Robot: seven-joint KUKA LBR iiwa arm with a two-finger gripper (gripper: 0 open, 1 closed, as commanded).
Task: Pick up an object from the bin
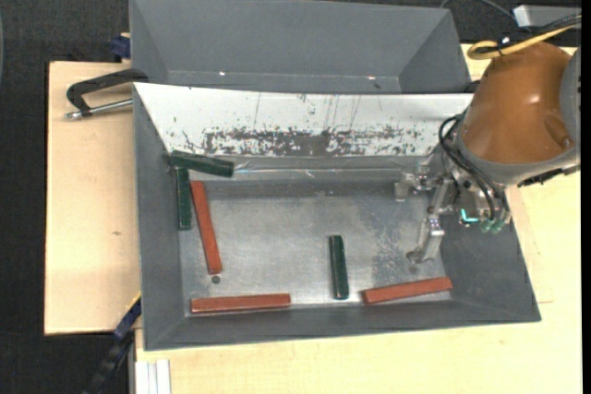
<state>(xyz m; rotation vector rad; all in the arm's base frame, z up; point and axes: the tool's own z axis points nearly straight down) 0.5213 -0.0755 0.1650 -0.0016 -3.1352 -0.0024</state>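
Observation:
My gripper (423,251) hangs low over the right part of the bin floor, its fingertips just above a red-brown flat stick (407,291) that lies along the front wall at the right. Nothing shows between the fingers. A short dark green stick (339,267) lies upright in the view a little to the left of the gripper, on the floor near the front.
Another red-brown stick (240,301) lies along the front wall at the left. A third red-brown stick (205,225) and a dark green one (184,197) stand side by side at the left wall. A further green stick (201,165) lies in the back left corner.

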